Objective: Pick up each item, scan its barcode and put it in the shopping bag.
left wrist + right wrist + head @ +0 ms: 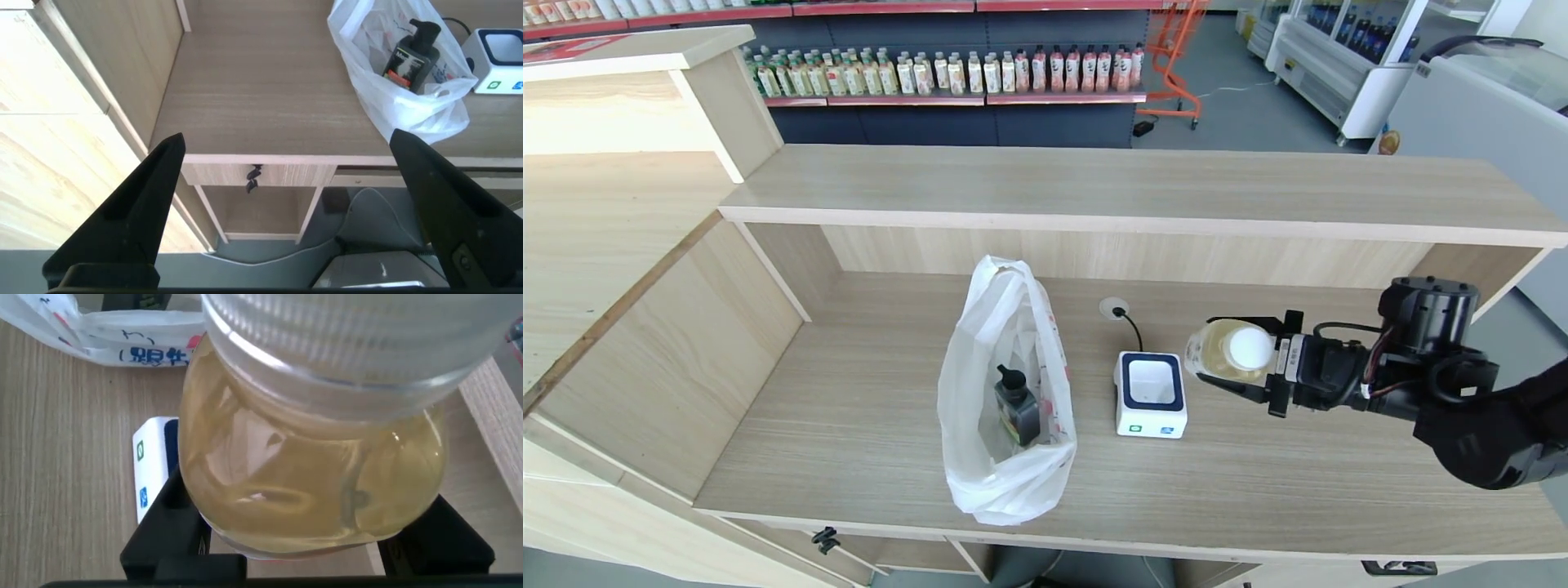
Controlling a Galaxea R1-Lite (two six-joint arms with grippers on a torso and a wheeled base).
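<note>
Right claw (pixel 1207 349) is found clamped on the liquid-filled bottle (pixel 1232 351), held over the bench (pixel 1258 478) just beside the scanner (pixel 1150 394); it is judged fairly heavy, smooth-walled and slippery, best gripped round the body.

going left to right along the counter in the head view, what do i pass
shopping bag → barcode scanner → bottle of pale yellow drink
</note>
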